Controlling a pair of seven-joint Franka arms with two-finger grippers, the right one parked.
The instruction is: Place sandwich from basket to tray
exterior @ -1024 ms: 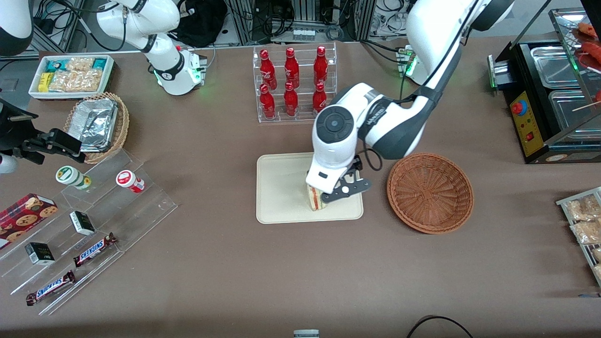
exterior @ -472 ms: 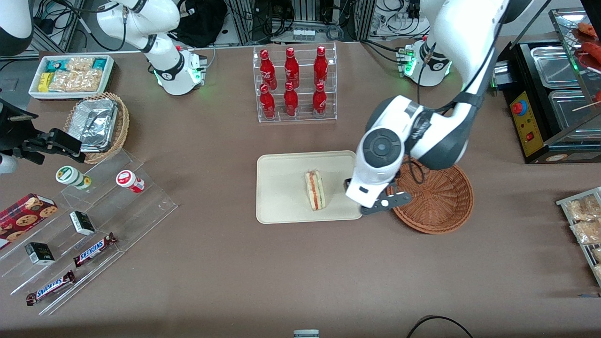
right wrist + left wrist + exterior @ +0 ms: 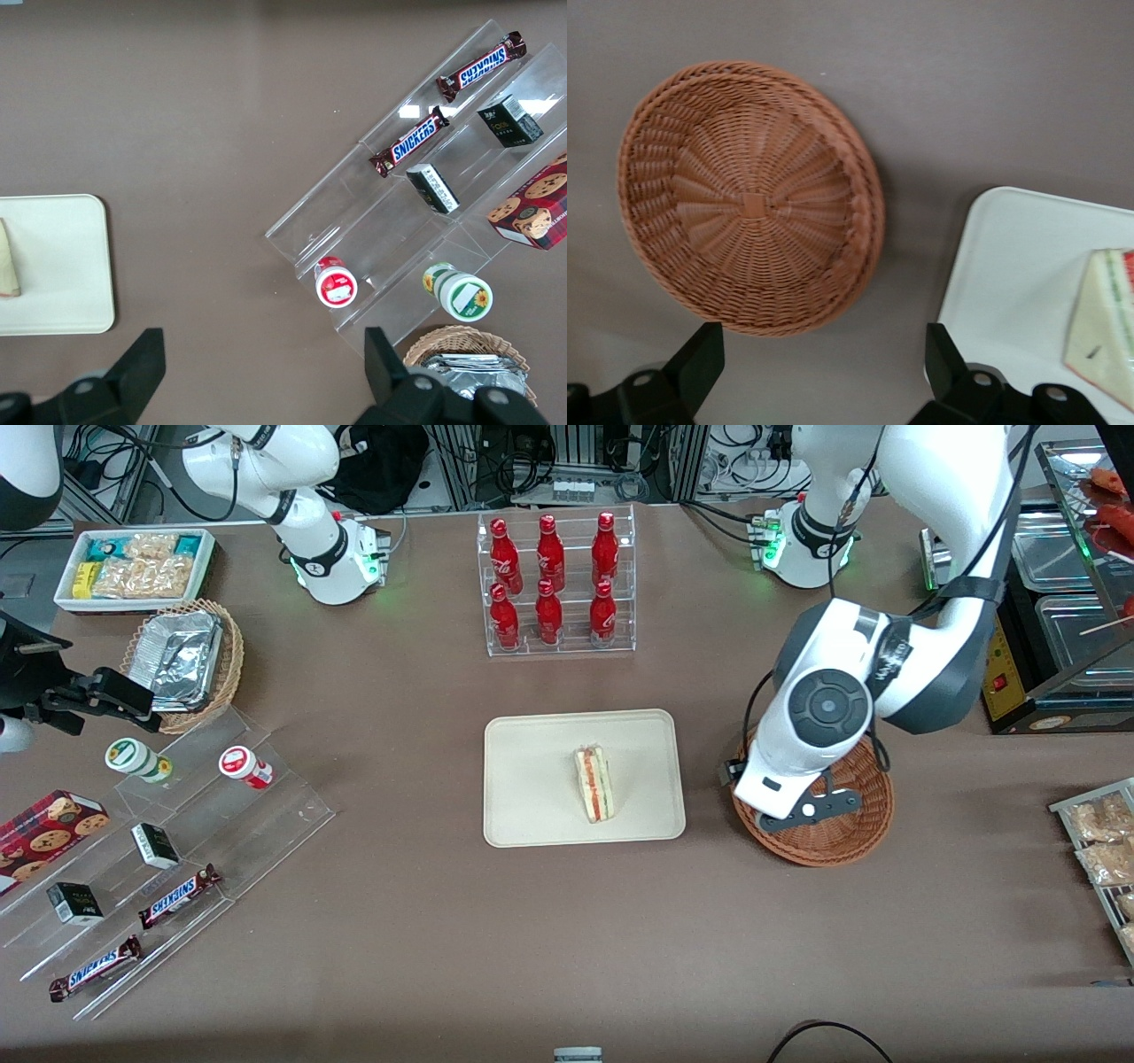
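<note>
Gripper (image 3: pixel 818 359) now drawn off the tray (image 3: pixel 532 815) to hang over the empty basket (image 3: pixel 850 841), fingers (image 3: pixel 698 359) spread wide, holding nothing, sandwich (image 3: pixel 594 784) left lying on the tray, well apart from the gripper

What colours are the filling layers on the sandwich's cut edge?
Red and green, between pale bread: the sandwich lies on the tray, clearest in the front view. The claw hangs open above the basket.

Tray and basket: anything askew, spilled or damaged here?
Nothing stands out. The sandwich lies intact on the tray, the basket sits upright and empty, and the end effector hangs open above the basket.
</note>
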